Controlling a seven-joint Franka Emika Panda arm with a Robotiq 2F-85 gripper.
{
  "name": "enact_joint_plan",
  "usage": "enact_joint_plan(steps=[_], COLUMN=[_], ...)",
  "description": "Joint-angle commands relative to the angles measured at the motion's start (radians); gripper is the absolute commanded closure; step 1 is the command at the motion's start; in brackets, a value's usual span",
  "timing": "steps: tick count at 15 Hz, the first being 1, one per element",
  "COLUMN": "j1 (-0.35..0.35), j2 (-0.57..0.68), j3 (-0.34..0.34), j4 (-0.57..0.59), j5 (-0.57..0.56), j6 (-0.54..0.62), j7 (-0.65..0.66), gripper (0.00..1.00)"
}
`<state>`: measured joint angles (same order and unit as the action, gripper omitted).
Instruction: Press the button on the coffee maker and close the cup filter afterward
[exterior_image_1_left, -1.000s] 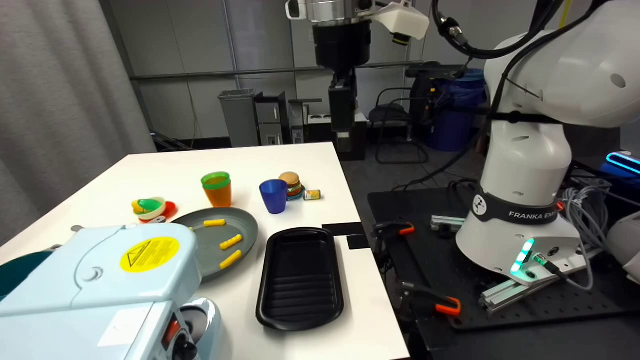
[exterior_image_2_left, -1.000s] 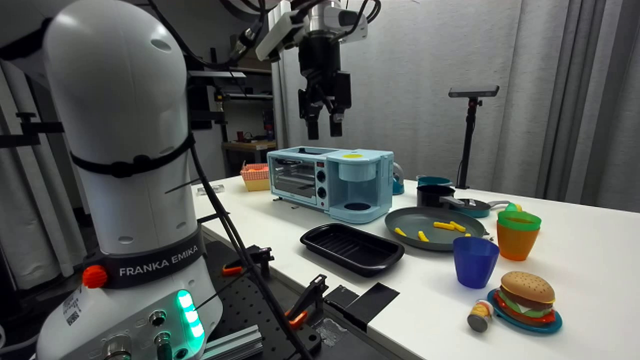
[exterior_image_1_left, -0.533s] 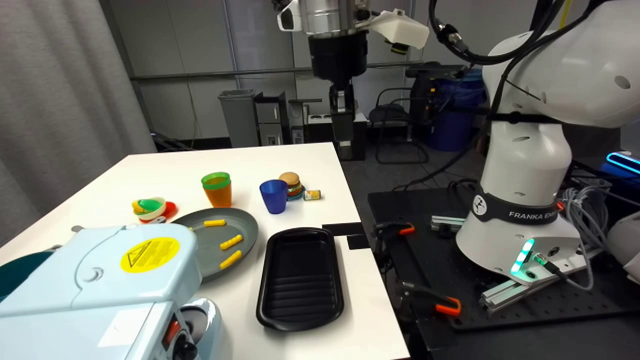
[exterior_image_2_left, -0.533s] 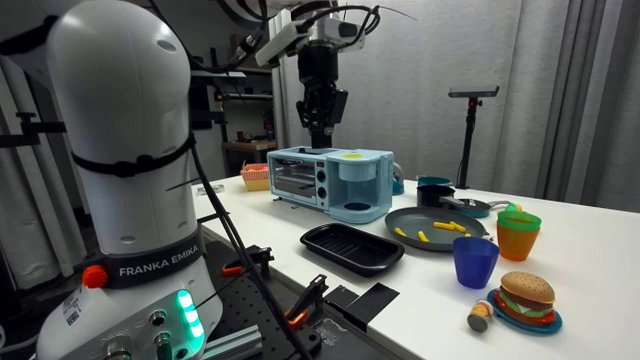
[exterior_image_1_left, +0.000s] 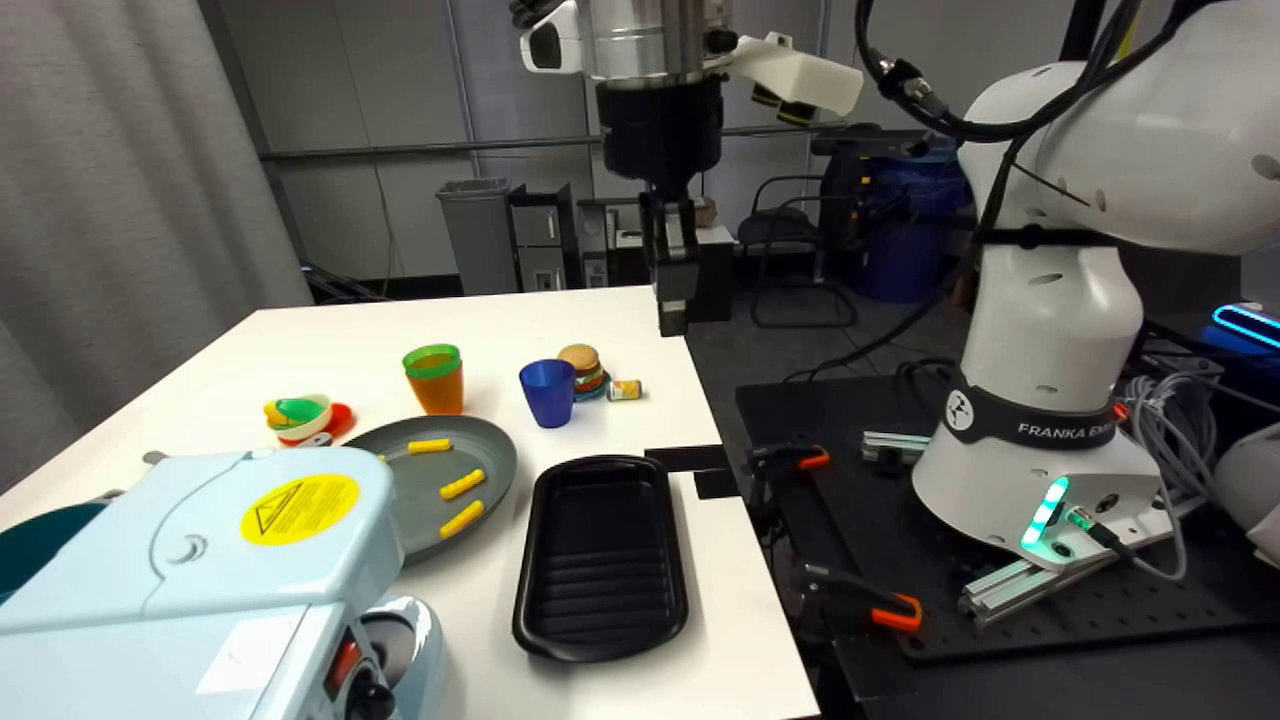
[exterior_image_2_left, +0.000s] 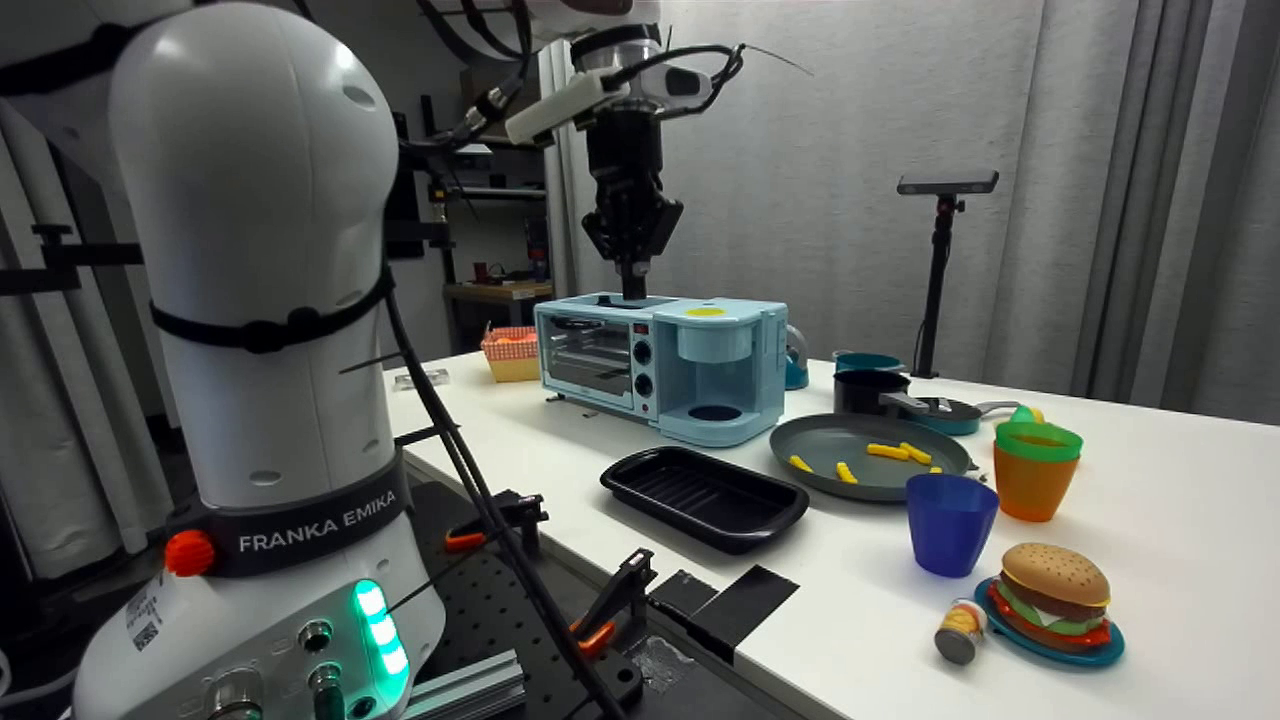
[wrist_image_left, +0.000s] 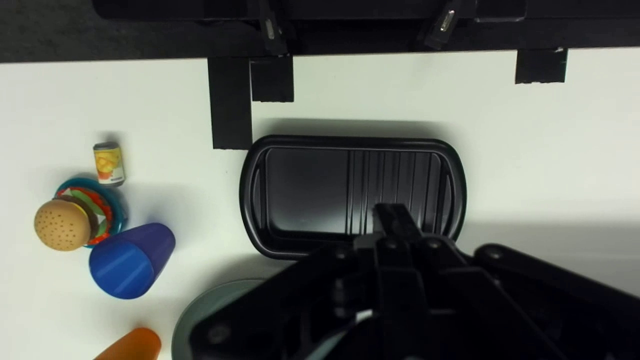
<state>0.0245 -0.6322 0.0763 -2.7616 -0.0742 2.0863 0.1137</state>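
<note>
the coffee maker (exterior_image_2_left: 665, 365) stands near the black tray (wrist_image_left: 310, 192), its cup filter (exterior_image_2_left: 714, 337) looking seated to me. my gripper (exterior_image_2_left: 634, 288) hangs well apart from both, fingertips (wrist_image_left: 400, 222) pinched together on nothing. i'd bring them in level above the knobs (exterior_image_2_left: 642, 352), square to the small red switch (exterior_image_1_left: 345, 661), probably the button, and press gently.

In an exterior view, the coffee maker (exterior_image_2_left: 665, 355) stands behind the baking tray (exterior_image_2_left: 705, 497), left of the plate (exterior_image_2_left: 835, 435). On the plate lie toy fries (exterior_image_2_left: 887, 451).
</note>
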Motion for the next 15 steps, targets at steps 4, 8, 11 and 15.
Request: enact_joint_plan(steps=[4, 8, 11, 15], j1=[0.07, 0.101, 0.116, 0.128], j2=[0.097, 0.157, 0.211, 0.29], j3=[0.017, 0.038, 0.055, 0.074], j4=[0.063, 0.114, 0.163, 0.229], j5=[0.031, 0.028, 0.023, 0.02], j6=[0.052, 0.055, 0.052, 0.058], j7=[-0.053, -0.061, -0.063, -0.063], gripper=[1.0, 1.0, 1.0, 1.0])
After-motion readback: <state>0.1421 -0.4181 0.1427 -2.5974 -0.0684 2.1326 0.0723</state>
